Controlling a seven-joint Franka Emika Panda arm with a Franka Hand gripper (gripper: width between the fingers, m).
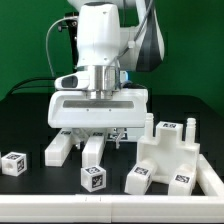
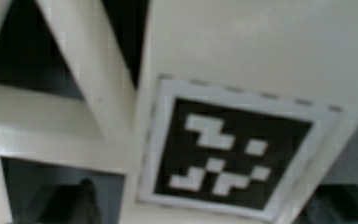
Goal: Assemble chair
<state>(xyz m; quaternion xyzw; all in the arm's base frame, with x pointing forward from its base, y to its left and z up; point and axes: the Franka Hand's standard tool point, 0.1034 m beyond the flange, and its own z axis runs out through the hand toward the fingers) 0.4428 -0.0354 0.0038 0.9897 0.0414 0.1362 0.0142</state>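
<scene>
In the exterior view my gripper (image 1: 101,132) hangs low over the table, its wide white hand just above the white chair parts. Two white bars (image 1: 62,149) (image 1: 95,150) reach out from under it toward the camera. The wrist view is filled by a blurred white X-braced frame (image 2: 87,100) with a black-and-white tag (image 2: 222,152), very near the camera. The fingers are mostly hidden, and they do not yet grip the frame. The notched white panel (image 1: 168,152) with upright pegs stands at the exterior view's right.
Two small white tagged cubes lie on the black table: one at the exterior view's left (image 1: 12,164), one in front of the gripper (image 1: 92,178). A white border (image 1: 212,180) runs along the front.
</scene>
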